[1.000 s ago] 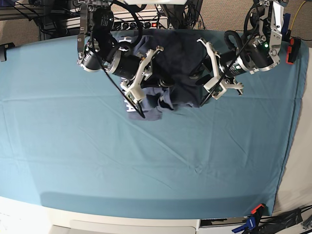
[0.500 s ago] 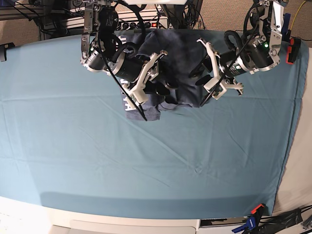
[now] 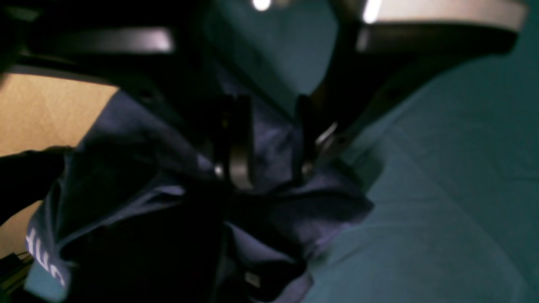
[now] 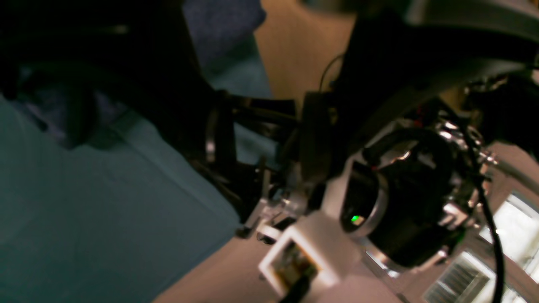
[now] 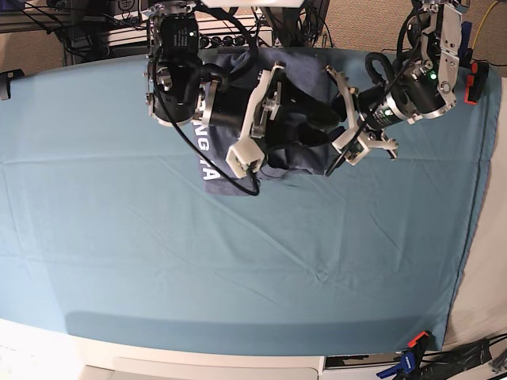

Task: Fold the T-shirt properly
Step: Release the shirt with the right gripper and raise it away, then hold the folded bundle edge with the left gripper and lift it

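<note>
I'm mid-fold here, and the T-shirt (image 5: 289, 107) sits bunched at the far edge of the bench (image 5: 238, 261), on the teal cloth (image 5: 119, 237), with a strip of its white lettering showing on the near left corner. My left tool (image 3: 269, 139) hovers well above the shirt's right side, and from its wrist view the two fingers (image 3: 236, 143) stand on either side of a ridge of blue fabric, but I read it as holding nothing. My right tool (image 5: 257, 119) hangs over the shirt's middle with its white fingers spread apart and nothing between them. To my eye the fold is far from neat; the cloth is heaped, not flat. Next I'd want the right tool to find a fresh edge or corner to take. No containers anywhere on this bench.
</note>
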You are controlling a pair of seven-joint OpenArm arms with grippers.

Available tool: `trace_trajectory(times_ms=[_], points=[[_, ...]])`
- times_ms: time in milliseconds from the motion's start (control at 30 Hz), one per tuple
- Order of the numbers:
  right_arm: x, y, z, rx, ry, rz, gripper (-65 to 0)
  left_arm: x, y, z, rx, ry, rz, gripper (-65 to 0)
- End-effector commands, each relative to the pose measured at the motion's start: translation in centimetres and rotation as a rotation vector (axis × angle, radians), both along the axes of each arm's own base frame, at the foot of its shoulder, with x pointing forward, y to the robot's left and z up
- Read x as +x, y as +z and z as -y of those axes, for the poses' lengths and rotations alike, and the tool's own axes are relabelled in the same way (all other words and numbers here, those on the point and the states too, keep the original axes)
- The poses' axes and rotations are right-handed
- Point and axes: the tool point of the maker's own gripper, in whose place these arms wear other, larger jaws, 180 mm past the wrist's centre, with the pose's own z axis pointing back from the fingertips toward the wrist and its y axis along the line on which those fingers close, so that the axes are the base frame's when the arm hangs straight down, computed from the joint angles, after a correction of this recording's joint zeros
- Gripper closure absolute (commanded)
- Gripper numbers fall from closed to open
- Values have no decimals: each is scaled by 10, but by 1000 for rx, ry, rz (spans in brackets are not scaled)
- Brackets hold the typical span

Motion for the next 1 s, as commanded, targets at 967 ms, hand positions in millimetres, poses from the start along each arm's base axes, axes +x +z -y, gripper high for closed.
trace_trajectory(times_ms=[967], points=[[56,-19,252,-560,-751,144,-260,-82,26,145,-288,-340,-38,-303]])
